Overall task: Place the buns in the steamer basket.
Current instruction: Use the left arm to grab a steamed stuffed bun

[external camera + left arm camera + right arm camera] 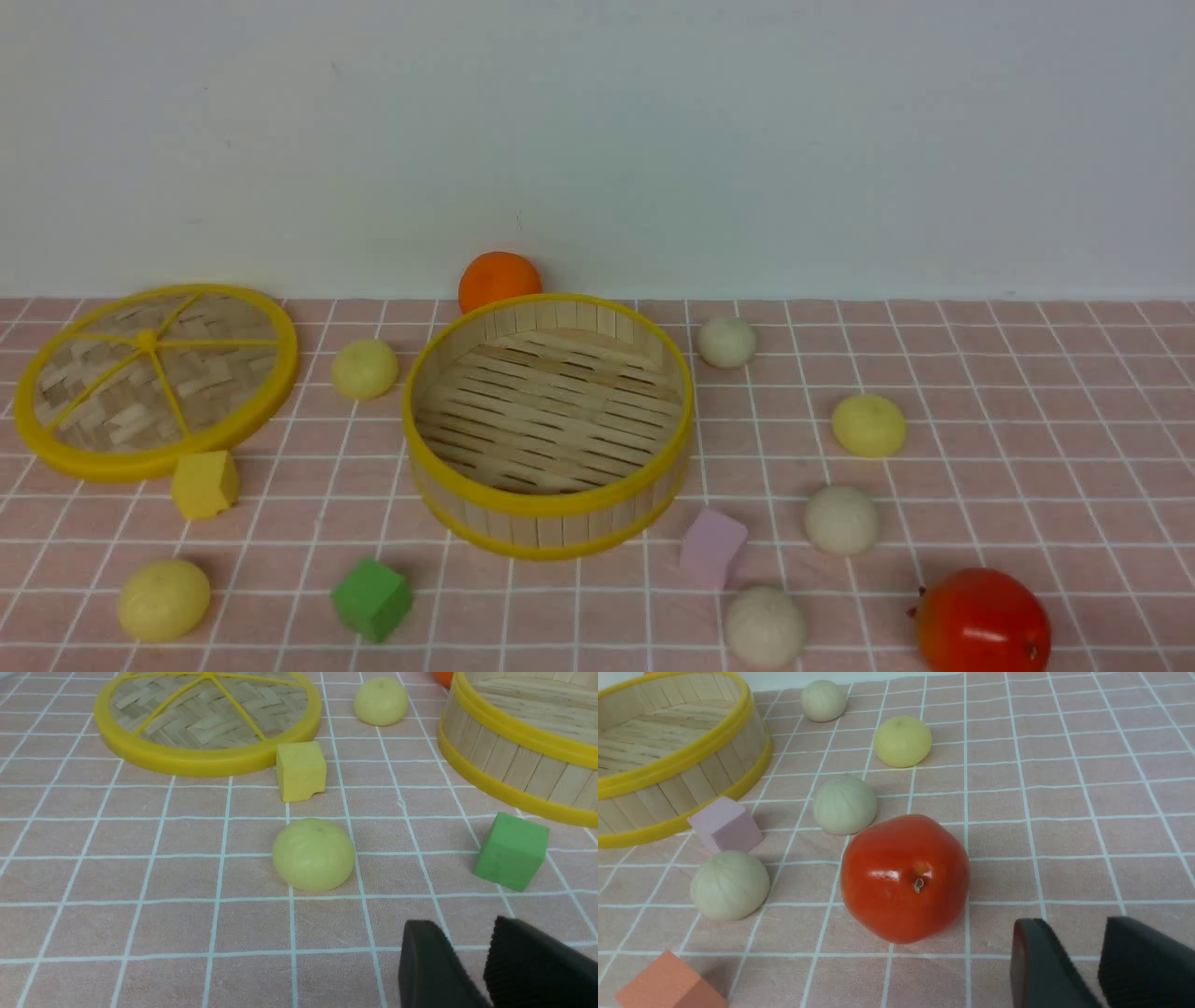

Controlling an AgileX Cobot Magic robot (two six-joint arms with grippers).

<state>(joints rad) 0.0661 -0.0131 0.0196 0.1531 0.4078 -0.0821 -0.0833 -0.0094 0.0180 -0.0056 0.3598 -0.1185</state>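
The steamer basket (pixel 551 527) stands empty at mid-table. Three pale yellow buns lie on the pink cloth: one (pixel 364 368) left of the basket, one (pixel 868 425) to its right, one (pixel 163 599) at front left. Three off-white buns (pixel 726 342), (pixel 841 519), (pixel 765 626) lie on the right side. Neither gripper shows in the front view. My left gripper (pixel 462 926) is open and empty, short of the front-left yellow bun (pixel 314 854). My right gripper (pixel 1073 924) is open and empty, beside the red fruit (pixel 906 877) and apart from the buns.
The flat woven lid (pixel 121 464) lies at back left. An orange fruit (pixel 499 278) sits behind the basket and the red fruit (pixel 980 621) at front right. Yellow (pixel 203 483), green (pixel 372 597), lilac (pixel 713 547) and orange (pixel 668 984) cubes lie about.
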